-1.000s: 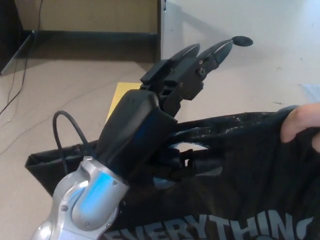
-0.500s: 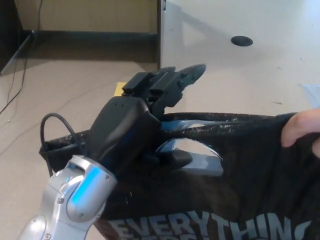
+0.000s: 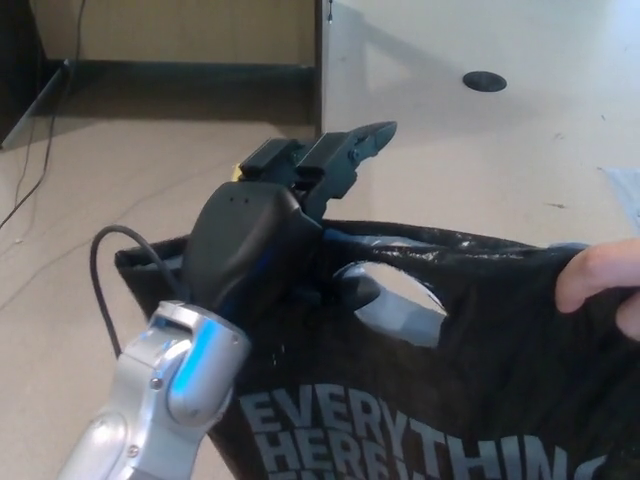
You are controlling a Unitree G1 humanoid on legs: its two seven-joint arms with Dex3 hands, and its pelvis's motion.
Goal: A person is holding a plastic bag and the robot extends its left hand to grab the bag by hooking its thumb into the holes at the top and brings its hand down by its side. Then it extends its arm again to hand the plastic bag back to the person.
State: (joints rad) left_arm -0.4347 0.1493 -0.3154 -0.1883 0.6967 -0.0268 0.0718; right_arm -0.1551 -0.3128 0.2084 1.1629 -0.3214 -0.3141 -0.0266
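A black plastic bag (image 3: 470, 380) with grey lettering fills the lower right of the head view. Its top edge has a cut-out handle hole (image 3: 400, 300). My left hand (image 3: 265, 235) reaches in from the lower left, and its thumb (image 3: 355, 288) is hooked through that hole. The two fingers (image 3: 350, 150) point straight out above the bag, touching nothing. The bag hangs stretched between my thumb and a person's hand (image 3: 600, 285), which pinches the top edge at the right. My right hand does not show.
A pale tabletop (image 3: 480, 150) with a round black grommet (image 3: 484, 81) lies beyond the bag. To the left is tan floor with a yellow sheet (image 3: 237, 172) and thin cables (image 3: 30, 170). A black cable (image 3: 100, 270) loops off my left wrist.
My left hand drew back toward me and lowered, its thumb passing into the handle hole. The bag's top edge rose and pulled taut; more lettering shows. The person's hand stayed at the right.
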